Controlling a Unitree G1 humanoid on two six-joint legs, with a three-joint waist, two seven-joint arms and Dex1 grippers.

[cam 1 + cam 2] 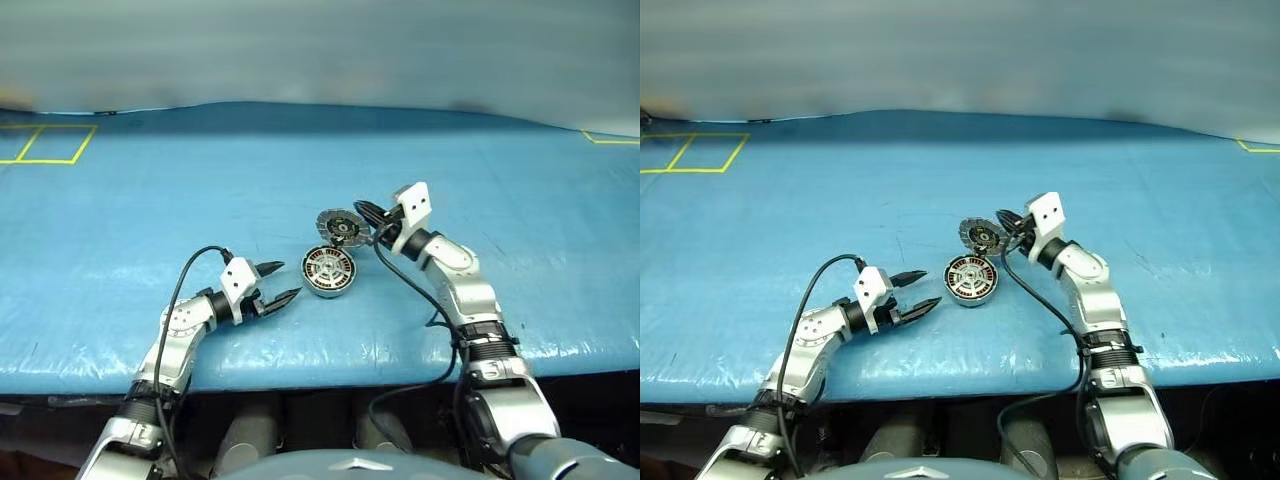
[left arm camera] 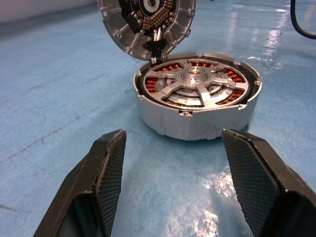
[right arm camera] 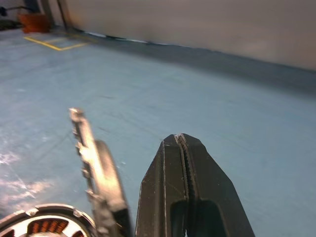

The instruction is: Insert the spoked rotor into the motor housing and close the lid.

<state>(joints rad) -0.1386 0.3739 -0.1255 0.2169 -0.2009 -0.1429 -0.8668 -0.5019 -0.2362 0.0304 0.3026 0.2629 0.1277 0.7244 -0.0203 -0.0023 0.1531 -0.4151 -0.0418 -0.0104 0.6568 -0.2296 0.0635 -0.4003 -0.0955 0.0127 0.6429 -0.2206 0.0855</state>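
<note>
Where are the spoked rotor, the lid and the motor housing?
spoked rotor [image 2: 195, 85], left wrist view, on its hub.
lid [image 2: 148, 19], left wrist view, on its inner face.
motor housing [image 2: 197, 126], left wrist view, on its outer wall.

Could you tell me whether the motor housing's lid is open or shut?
Open: the lid stands raised behind the motor housing, the spoked rotor exposed.

A blue table [image 1: 150, 200] marked with yellow tape outlines [image 1: 45, 145] bears the motor housing [image 1: 329, 271].
</note>
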